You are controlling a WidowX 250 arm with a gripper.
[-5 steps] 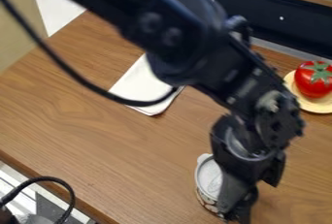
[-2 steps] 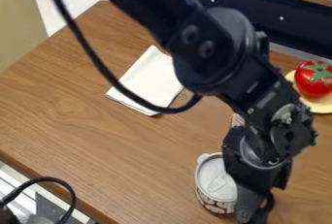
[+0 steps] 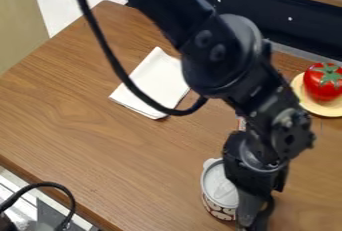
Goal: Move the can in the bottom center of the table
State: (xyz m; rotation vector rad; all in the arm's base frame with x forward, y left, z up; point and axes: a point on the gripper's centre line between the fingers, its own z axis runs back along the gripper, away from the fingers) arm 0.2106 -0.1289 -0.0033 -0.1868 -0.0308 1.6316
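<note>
Black robot fingers (image 3: 249, 212) point down at the desk (image 3: 127, 155) — whether spread or closed, I cannot tell. The can (image 3: 219, 185), white-lidded and upright, stands just to their left in view, its right edge partly hidden. Farther up and left of them lies a folded white cloth (image 3: 155, 82); up and right, a red tomato (image 3: 322, 86) sits on a pale yellow plate (image 3: 314, 106).
</note>
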